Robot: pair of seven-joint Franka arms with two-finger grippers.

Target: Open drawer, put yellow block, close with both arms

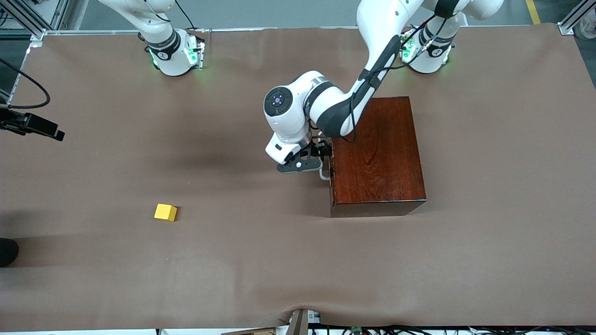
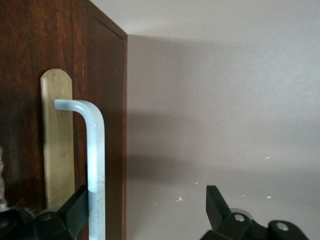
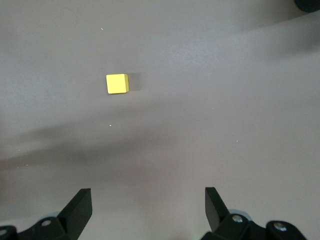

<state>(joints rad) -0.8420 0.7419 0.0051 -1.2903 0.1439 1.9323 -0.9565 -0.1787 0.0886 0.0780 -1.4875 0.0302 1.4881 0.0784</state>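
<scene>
The dark mahogany box (image 1: 379,153) stands toward the left arm's end of the table, with its drawer (image 1: 331,186) shut. The white handle (image 1: 324,175) faces the right arm's end. My left gripper (image 1: 324,156) is open at the drawer front. In the left wrist view the handle (image 2: 95,160) stands between the jaws of that gripper (image 2: 147,192), close beside one finger (image 2: 75,210), in front of a tan plate (image 2: 57,145). The yellow block (image 1: 165,212) lies on the table, nearer the front camera. My right gripper (image 3: 147,192) is open and empty, high over the table, with the block (image 3: 117,83) below it.
A brown cover (image 1: 260,260) spans the table. A dark object (image 1: 7,251) sits at the edge at the right arm's end. The right arm's base (image 1: 174,53) stands farthest from the front camera.
</scene>
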